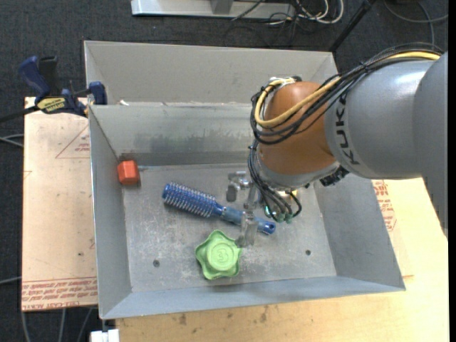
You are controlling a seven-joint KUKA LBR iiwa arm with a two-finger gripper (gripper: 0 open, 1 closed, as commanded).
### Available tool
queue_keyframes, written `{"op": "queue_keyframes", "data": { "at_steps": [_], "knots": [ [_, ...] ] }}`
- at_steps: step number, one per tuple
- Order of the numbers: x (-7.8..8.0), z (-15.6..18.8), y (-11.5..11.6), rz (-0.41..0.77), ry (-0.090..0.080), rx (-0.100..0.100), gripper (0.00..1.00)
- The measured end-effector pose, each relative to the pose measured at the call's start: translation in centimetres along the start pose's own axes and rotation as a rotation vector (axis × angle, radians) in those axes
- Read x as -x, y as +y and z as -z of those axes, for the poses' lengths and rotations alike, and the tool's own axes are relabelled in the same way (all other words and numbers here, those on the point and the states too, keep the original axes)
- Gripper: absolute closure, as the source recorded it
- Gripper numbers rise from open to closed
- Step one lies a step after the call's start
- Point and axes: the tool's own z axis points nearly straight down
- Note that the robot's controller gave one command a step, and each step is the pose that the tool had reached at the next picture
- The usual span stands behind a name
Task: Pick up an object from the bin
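Low over the floor of the grey metal bin (306,251), the arm's two-finger gripper (241,211) hangs above the handle end of a blue hairbrush (191,201); its fingers (248,232) stand apart, one on the far side of the handle and one on the near side, with nothing clamped between them. The brush lies slantwise across the middle of the bin, bristled head to the left; a green, round, scalloped lid-like piece (219,256) rests just near of it, close to the near finger; a small orange block (128,172) sits well apart at the far left, against the wall.
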Motion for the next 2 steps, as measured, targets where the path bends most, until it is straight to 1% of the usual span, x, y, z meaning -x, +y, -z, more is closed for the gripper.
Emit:
{"op": "queue_keyframes", "data": {
  "at_steps": [1, 2],
  "knots": [
    [4.78, -7.06, 2.09, -0.025, -0.009, 0.001, 0.0],
    [4.76, -6.6, 1.99, -0.028, -0.01, 0.001, 1.0]
  ]
}}
